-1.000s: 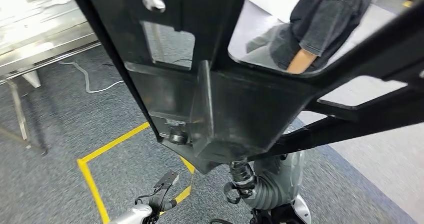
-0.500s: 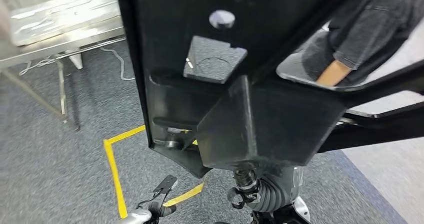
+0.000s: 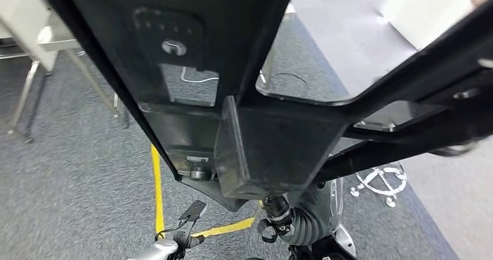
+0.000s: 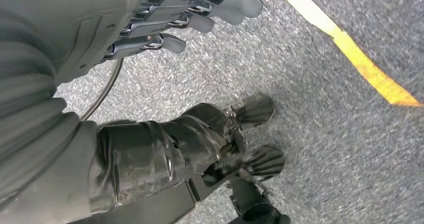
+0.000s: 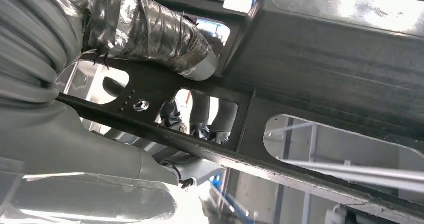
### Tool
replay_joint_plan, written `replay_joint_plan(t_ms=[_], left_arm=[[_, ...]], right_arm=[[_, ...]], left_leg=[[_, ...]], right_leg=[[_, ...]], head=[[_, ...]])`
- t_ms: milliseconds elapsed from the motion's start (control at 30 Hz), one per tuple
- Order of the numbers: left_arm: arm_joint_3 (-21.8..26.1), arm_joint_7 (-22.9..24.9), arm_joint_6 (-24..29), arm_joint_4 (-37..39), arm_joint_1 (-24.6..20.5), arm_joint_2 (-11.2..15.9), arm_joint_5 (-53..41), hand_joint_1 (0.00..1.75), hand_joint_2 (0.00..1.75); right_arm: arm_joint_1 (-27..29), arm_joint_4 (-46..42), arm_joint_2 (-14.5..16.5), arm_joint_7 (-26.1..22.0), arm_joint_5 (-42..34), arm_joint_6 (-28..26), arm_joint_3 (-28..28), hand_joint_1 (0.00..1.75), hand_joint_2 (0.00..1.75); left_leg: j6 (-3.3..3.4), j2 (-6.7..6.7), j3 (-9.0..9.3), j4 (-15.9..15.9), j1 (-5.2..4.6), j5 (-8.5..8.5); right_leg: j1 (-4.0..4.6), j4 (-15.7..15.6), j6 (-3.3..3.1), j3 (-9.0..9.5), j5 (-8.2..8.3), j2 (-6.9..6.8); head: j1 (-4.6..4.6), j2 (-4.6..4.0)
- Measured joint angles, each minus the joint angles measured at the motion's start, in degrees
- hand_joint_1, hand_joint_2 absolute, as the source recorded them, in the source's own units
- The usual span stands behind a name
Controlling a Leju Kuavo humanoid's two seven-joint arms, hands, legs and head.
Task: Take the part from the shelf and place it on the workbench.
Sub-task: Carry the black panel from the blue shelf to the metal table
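Your right hand [image 5: 150,38] is clamped on the black metal frame part [image 3: 279,138], its taped thumb pressed on one face and its darker fingers [image 5: 207,119] showing through a slot from the other side. From the head view the part is held up close before the camera, tilted, its bars running off the upper and right edges of the picture, so you see the room mostly through its cut-outs and past its lower left edge. Your left hand [image 4: 185,18] hangs low over the grey carpet [image 3: 70,190], holding nothing, fingers loosely together and slightly curled, thumb apart from them. Yellow floor tape [image 3: 157,184] runs along the carpet just beside that hand and turns a corner below the part's lower tip. At upper left, the metal legs of a table [image 3: 29,91] stand on the carpet, one of them seen right against the part's edge. At lower right a white wheeled base [image 3: 381,181] sits near the part's lower bar. Through the top cut-out you see a stretch of carpet and a pale panel [image 3: 424,10] beyond.
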Motion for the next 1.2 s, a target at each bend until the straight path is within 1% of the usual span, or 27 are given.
replay_joint_plan(t_ms=[67,133,200,233,300,333,367,400,433,467,533,567,600,633,700,733,800,867,900,933,967,1000,1033,1100,1133,1167,1200], left_arm=[[0.00,-0.52,0.03,0.00,-0.13,-0.25,-0.75,0.00,1.75],[0.00,-1.10,0.05,0.00,-0.28,-0.48,-1.04,0.00,1.75],[0.00,-1.29,0.07,0.01,-0.30,-0.52,-1.05,0.00,1.75],[0.00,-1.30,0.12,0.01,-0.28,-0.51,-0.93,0.00,1.75],[0.00,-1.31,0.21,0.02,-0.40,-0.48,-0.58,0.00,1.75],[0.00,-1.35,0.25,0.02,-0.48,-0.46,-0.34,0.00,1.75],[-0.01,-1.39,0.25,0.02,-0.54,-0.46,-0.17,0.00,1.75],[-0.01,-1.43,0.25,0.02,-0.52,-0.45,-0.03,0.00,1.75],[-0.01,-1.46,0.25,0.02,-0.45,-0.44,0.08,0.00,1.75],[-0.01,-1.46,0.25,0.02,-0.39,-0.40,0.13,0.00,1.75],[-0.01,-1.49,0.26,0.02,-0.42,-0.34,0.22,0.00,1.75],[-0.02,-1.55,0.25,0.02,-0.50,-0.32,0.35,0.00,1.75],[-0.02,-1.64,0.25,0.02,-0.59,-0.32,0.50,0.00,1.75],[-0.02,-1.78,0.23,0.03,-0.65,-0.30,0.64,0.00,1.75],[-0.02,-2.09,0.23,0.04,-0.70,-0.17,0.68,0.00,1.75],[-0.02,-2.23,0.25,0.05,-0.71,-0.11,0.63,0.00,1.75],[-0.02,-2.37,0.28,0.06,-0.85,-0.07,0.54,0.00,1.75],[-0.02,-2.39,0.32,0.05,-1.03,-0.09,0.51,0.00,1.75],[-0.02,-2.39,0.33,0.05,-1.04,-0.09,0.51,0.00,1.75],[-0.02,-2.39,0.33,0.05,-0.98,-0.09,0.51,0.00,1.75],[-0.02,-2.39,0.33,0.06,-0.91,-0.09,0.51,0.00,1.75],[-0.02,-2.39,0.33,0.07,-0.87,-0.09,0.51,0.00,1.75],[-0.02,-2.40,0.33,0.07,-0.86,-0.10,0.51,0.00,1.75],[-0.02,-2.41,0.34,0.07,-0.92,-0.16,0.52,0.00,1.75],[-0.02,-2.43,0.35,0.07,-0.96,-0.19,0.51,0.00,1.75],[-0.02,-2.44,0.36,0.07,-0.96,-0.21,0.50,0.00,1.75],[-0.02,-2.46,0.38,0.07,-0.93,-0.20,0.48,0.00,1.75]], right_arm=[[-0.31,0.14,0.08,0.05,0.49,-0.10,0.00,1.75,1.75],[-0.51,0.23,0.17,0.24,0.69,-0.15,0.00,1.75,1.75],[-0.67,0.34,0.36,0.39,0.70,-0.16,0.00,1.75,1.75],[-0.80,0.41,0.51,0.42,0.72,-0.16,0.00,1.75,1.75],[-1.02,0.50,0.85,0.45,0.93,-0.29,0.03,1.75,1.75],[-1.05,0.54,0.96,0.55,1.14,-0.43,0.04,1.75,1.75],[-1.04,0.58,1.03,0.69,1.37,-0.60,0.07,1.75,1.75],[-1.02,0.61,1.03,0.85,1.58,-0.75,0.08,1.75,1.75],[-0.99,0.63,1.03,1.01,1.70,-0.87,0.10,1.75,1.75],[-1.00,0.65,1.04,1.12,1.77,-0.95,0.11,1.75,1.75],[-1.02,0.65,1.04,1.28,1.84,-0.99,0.17,1.75,1.75],[-1.03,0.66,1.04,1.38,1.91,-1.03,0.21,1.75,1.75],[-1.05,0.66,1.04,1.45,2.06,-1.09,0.25,1.75,1.75],[-1.07,0.67,1.04,1.50,2.26,-1.15,0.28,1.75,1.75],[-1.14,0.68,1.04,1.56,2.76,-1.27,0.33,1.75,1.75],[-1.21,0.69,1.04,1.60,3.02,-1.32,0.34,1.75,1.75],[-1.35,0.67,1.04,1.79,3.53,-1.46,0.36,1.75,1.75],[-1.35,0.65,1.03,2.11,3.81,-1.62,0.38,1.75,1.75],[-1.31,0.64,1.03,2.23,3.83,-1.67,0.39,1.75,1.75],[-1.28,0.65,1.02,2.32,3.84,-1.72,0.40,1.75,1.75],[-1.27,0.65,1.02,2.34,3.85,-1.77,0.40,1.75,1.75],[-1.27,0.65,1.02,2.34,3.85,-1.79,0.41,1.75,1.75],[-1.28,0.65,1.02,2.34,3.86,-1.80,0.41,1.75,1.75],[-1.31,0.64,1.03,2.34,3.86,-1.84,0.42,1.75,1.75],[-1.32,0.64,1.04,2.37,3.87,-1.86,0.43,1.75,1.75],[-1.33,0.63,1.04,2.39,3.88,-1.89,0.43,1.75,1.75],[-1.34,0.63,1.04,2.40,3.90,-1.92,0.44,1.75,1.75]], left_leg=[[-0.25,-1.54,-0.18,0.23,0.03,-0.03],[-0.91,-2.85,-0.66,0.27,0.25,0.16],[-1.82,-4.10,-1.01,0.04,0.53,0.47],[-2.16,-3.73,-1.17,0.23,0.51,0.34],[-2.65,-0.59,-2.67,3.25,0.28,-1.56],[-2.82,1.58,-4.16,6.35,0.28,-3.20],[-3.05,2.97,-5.98,9.94,0.38,-4.85],[-3.27,3.59,-7.51,12.90,0.53,-5.85],[-3.48,3.89,-8.30,14.36,0.66,-5.95],[-3.65,4.13,-8.03,13.78,0.77,-5.07],[-3.82,5.43,-4.48,7.08,0.89,-1.75],[-3.65,6.55,-2.65,3.81,0.73,-0.68],[-3.36,7.37,-1.40,1.54,0.55,-0.14],[-3.02,7.73,-1.03,0.75,0.34,-0.25],[-2.29,6.91,-1.12,0.77,0.16,-0.39],[-2.00,6.31,-1.01,0.62,0.28,-0.36],[-1.36,5.09,-0.67,0.29,0.64,-0.25],[-0.93,3.80,-0.57,0.18,0.72,-0.19],[-0.81,3.08,-0.58,0.19,0.66,-0.18],[-0.79,2.30,-0.57,0.20,0.59,-0.19],[-0.79,1.46,-0.54,0.22,0.54,-0.19],[-0.80,0.59,-0.48,0.24,0.52,-0.19],[-0.83,-0.30,-0.40,0.27,0.52,-0.19],[-1.10,-1.84,-0.50,0.37,0.57,-0.13],[-1.41,-2.46,-0.71,0.37,0.69,-0.01],[-1.82,-3.05,-0.97,0.30,0.86,0.15],[-2.31,-3.74,-1.18,0.15,0.99,0.35]], right_leg=[[-0.20,-7.40,-0.48,2.97,3.38,2.63],[-0.17,-10.98,-0.82,4.49,4.15,4.62],[-0.11,-11.49,-1.23,4.81,4.34,3.81],[-0.19,-11.88,-1.53,5.06,4.53,3.12],[-0.39,-12.66,-2.19,5.62,4.84,1.49],[-0.22,-12.78,-2.38,5.80,4.83,0.61],[-0.11,-12.77,-2.56,5.84,4.75,-0.26],[-0.04,-12.71,-2.62,5.84,4.65,-1.13],[-0.04,-12.63,-2.60,5.85,4.52,-1.97],[-0.08,-12.52,-2.51,5.87,4.36,-2.78],[-0.20,-12.07,-2.11,6.00,3.85,-4.25],[-0.10,-11.82,-1.83,6.05,3.55,-4.88],[0.04,-11.60,-1.49,6.08,3.26,-5.40],[0.22,-11.48,-1.16,6.16,3.05,-5.85],[0.40,-11.57,-0.50,6.54,2.77,-6.77],[0.30,-11.51,-0.15,6.75,2.52,-6.67],[-0.02,-9.15,0.36,6.00,0.66,-4.31],[-0.14,-2.46,0.49,2.80,-2.75,-1.39],[-0.12,1.26,0.47,0.82,-4.08,-0.86],[-0.08,3.73,0.44,-0.64,-4.47,-0.61],[-0.07,4.28,0.34,-1.24,-3.78,-0.47],[-0.08,2.53,0.16,-0.73,-2.04,-0.28],[-0.09,-1.08,-0.10,0.72,0.32,0.34],[-0.27,-8.24,-0.68,3.76,3.29,3.23],[-0.27,-10.29,-0.88,4.59,3.76,4.38],[-0.22,-10.96,-1.00,4.86,3.58,4.99],[-0.09,-11.34,-1.12,4.98,3.65,4.59]], head=[[0.05,-0.01],[0.11,-0.01],[0.21,-0.01],[0.24,-0.01],[-0.24,-0.01],[-0.45,-0.01],[-0.69,-0.01],[-0.71,-0.01],[-0.71,-0.01],[-0.73,-0.01],[-0.73,-0.01],[-0.74,0.00],[-0.72,0.00],[-0.65,0.00],[-0.53,0.00],[-0.44,0.00],[-0.24,-0.01],[0.07,-0.01],[0.17,-0.01],[0.22,0.00],[0.25,-0.01],[0.26,-0.01],[0.27,-0.01],[0.25,-0.01],[0.29,-0.01],[0.32,-0.01],[0.39,0.00]])
